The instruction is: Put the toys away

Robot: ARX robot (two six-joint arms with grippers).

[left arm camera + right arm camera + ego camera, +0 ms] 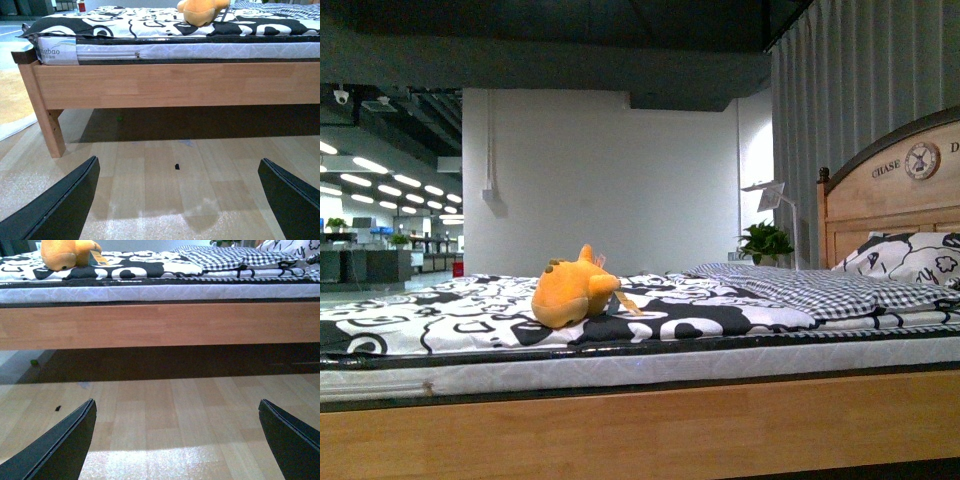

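Note:
An orange-yellow plush toy (572, 292) lies on the black-and-white bedspread (440, 320), near the bed's front edge. The same toy (200, 11) shows at the top of the left wrist view, and the toy (67, 253) with its paper tag shows in the right wrist view. My left gripper (177, 172) is open, low above the wooden floor, well short of the bed. My right gripper (176, 412) is open too, equally low and empty. Neither arm appears in the front view.
The bed's wooden side rail (620, 425) and white mattress edge (200, 50) stand between the grippers and the toy. A checked blanket (820, 290), a patterned pillow (910, 258) and the headboard (890, 190) lie to the right. A bed leg (50, 125) stands at the corner.

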